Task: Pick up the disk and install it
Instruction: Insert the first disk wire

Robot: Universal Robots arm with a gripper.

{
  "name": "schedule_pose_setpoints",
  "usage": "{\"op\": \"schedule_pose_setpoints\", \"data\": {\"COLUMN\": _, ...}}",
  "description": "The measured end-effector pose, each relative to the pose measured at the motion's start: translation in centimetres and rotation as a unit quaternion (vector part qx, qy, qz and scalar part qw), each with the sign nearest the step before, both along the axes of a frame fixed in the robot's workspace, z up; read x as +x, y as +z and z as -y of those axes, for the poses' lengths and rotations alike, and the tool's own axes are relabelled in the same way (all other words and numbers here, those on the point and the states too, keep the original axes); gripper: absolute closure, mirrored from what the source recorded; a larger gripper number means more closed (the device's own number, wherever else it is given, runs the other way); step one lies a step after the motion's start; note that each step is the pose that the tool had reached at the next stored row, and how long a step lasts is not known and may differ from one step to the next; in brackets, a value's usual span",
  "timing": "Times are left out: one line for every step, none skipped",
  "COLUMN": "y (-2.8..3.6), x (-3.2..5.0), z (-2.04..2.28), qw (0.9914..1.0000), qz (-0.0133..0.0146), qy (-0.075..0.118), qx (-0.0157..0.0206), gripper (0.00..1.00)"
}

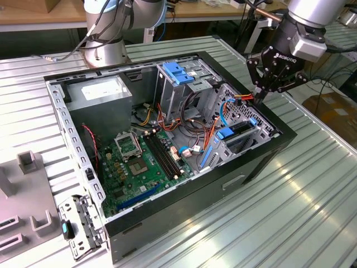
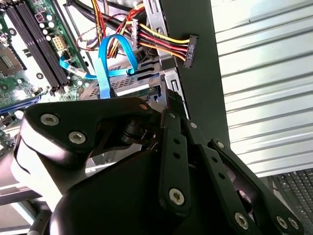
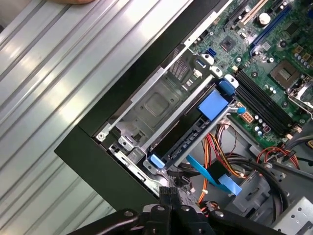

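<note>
The disk (image 1: 237,129) sits edge-up in the drive bay at the case's corner on the exterior view's right, with its blue side rails showing. In the first wrist view the disk (image 3: 188,140) is a dark slab with a blue tab, lying beside an empty metal bay (image 3: 159,104). My gripper (image 1: 260,96) hovers just above the case rim by that bay. It is shut, and nothing shows between its fingertips (image 3: 169,195). In the second wrist view the gripper (image 2: 167,96) points down at the bay corner.
The open computer case (image 1: 262,162) lies on a ribbed metal table. Inside are a motherboard (image 1: 139,162), a grey power supply (image 1: 100,92), an upright cage with a blue handle (image 1: 178,72), a blue data cable (image 3: 210,172) and a loose power connector (image 2: 190,49). A grey fixture (image 1: 28,190) stands on the exterior view's left.
</note>
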State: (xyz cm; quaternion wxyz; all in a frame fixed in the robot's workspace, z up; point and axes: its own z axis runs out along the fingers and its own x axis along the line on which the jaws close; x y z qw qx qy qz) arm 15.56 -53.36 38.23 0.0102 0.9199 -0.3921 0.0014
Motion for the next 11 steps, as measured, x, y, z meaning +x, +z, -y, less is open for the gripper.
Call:
{"op": "schedule_pose_setpoints", "data": {"y": 0.01, "x": 0.02, "z": -0.01, "qw": 0.99999, "qz": 0.0, "qy": 0.004, "qx": -0.0002, "gripper": 0.89}}
{"op": "schedule_pose_setpoints", "data": {"y": 0.02, "x": 0.04, "z": -0.01, "qw": 0.99997, "qz": 0.0, "qy": 0.008, "qx": -0.0003, "gripper": 0.89}}
{"op": "schedule_pose_setpoints", "data": {"y": 0.02, "x": 0.07, "z": -0.01, "qw": 0.99992, "qz": 0.0, "qy": 0.013, "qx": -0.0004, "gripper": 0.89}}
{"op": "schedule_pose_setpoints", "data": {"y": 0.03, "x": 0.11, "z": -0.02, "qw": 0.99967, "qz": 0.0, "qy": 0.026, "qx": -0.0005, "gripper": 0.89}}
{"op": "schedule_pose_setpoints", "data": {"y": 0.03, "x": 0.14, "z": -0.02, "qw": 0.99948, "qz": 0.0, "qy": 0.032, "qx": -0.0005, "gripper": 0.89}}
{"op": "schedule_pose_setpoints", "data": {"y": 0.02, "x": 0.17, "z": -0.01, "qw": 0.99924, "qz": 0.0, "qy": 0.039, "qx": -0.0003, "gripper": 0.89}}
{"op": "schedule_pose_setpoints", "data": {"y": 0.01, "x": 0.26, "z": -0.09, "qw": 0.99876, "qz": 0.0, "qy": 0.05, "qx": -0.0004, "gripper": 0.89}}
{"op": "schedule_pose_setpoints", "data": {"y": -0.01, "x": 0.32, "z": -0.17, "qw": 0.99848, "qz": 0.0, "qy": 0.055, "qx": -0.0003, "gripper": 0.89}}
{"op": "schedule_pose_setpoints", "data": {"y": -0.02, "x": 0.4, "z": -0.29, "qw": 0.99814, "qz": 0.0001, "qy": 0.061, "qx": -0.0004, "gripper": 0.89}}
{"op": "schedule_pose_setpoints", "data": {"y": -0.03, "x": 0.49, "z": -0.4, "qw": 0.99784, "qz": 0.0, "qy": 0.066, "qx": -0.0004, "gripper": 0.89}}
{"op": "schedule_pose_setpoints", "data": {"y": -0.03, "x": 0.54, "z": -0.47, "qw": 0.99767, "qz": 0.0, "qy": 0.068, "qx": -0.0004, "gripper": 0.89}}
